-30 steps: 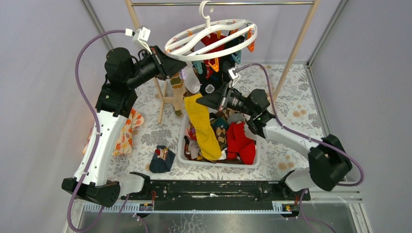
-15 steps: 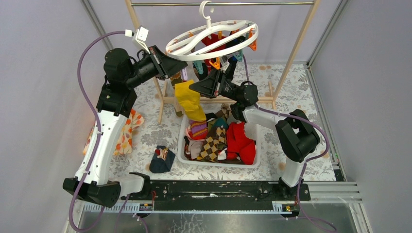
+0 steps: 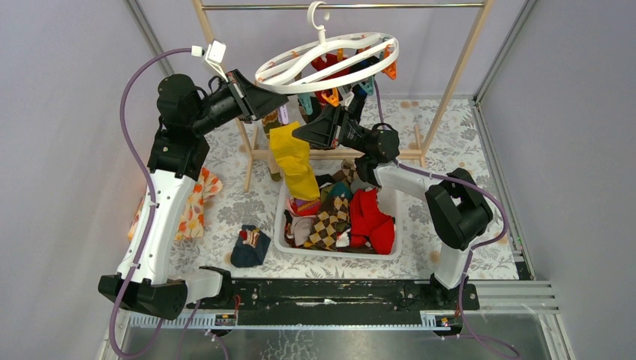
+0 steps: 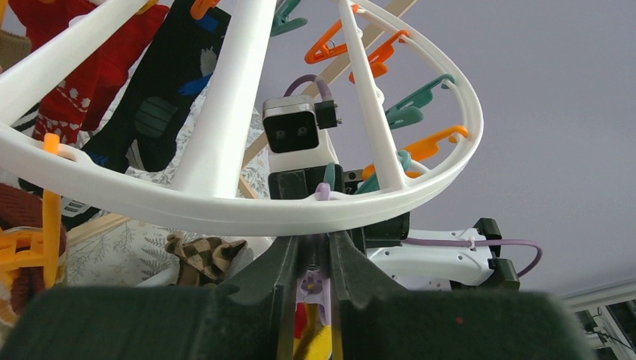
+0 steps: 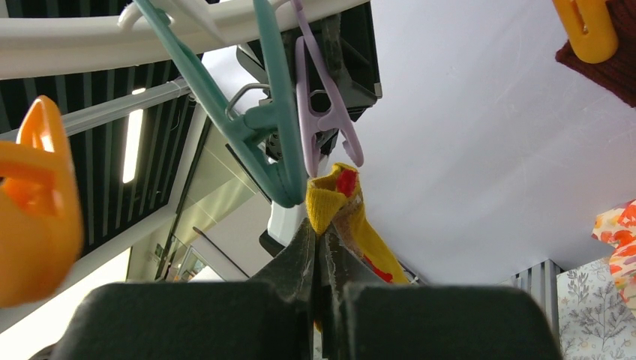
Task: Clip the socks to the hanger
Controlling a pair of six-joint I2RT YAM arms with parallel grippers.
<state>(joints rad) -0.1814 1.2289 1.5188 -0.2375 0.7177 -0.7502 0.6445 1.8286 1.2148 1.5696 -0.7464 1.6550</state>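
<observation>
While pinched in right gripper (image 5: 321, 229), yellow sock (image 5: 328, 204) just beneath lilac clip (image 5: 304, 105) held by left gripper (image 4: 316, 244).

Two arms of like build. Left arm (image 3: 161, 217) and right arm (image 3: 401, 182): white shell links between bulky black joint housings. Left pincer (image 4: 316, 244) and right pincer (image 5: 321, 236): matte black, wedge-shaped fingers. A white camera box (image 3: 217, 54) with two dark lenses is fitted at each wrist. A purple cable (image 3: 129, 97) runs along each arm. The bases are bolted to a black rail (image 3: 330, 292).
</observation>
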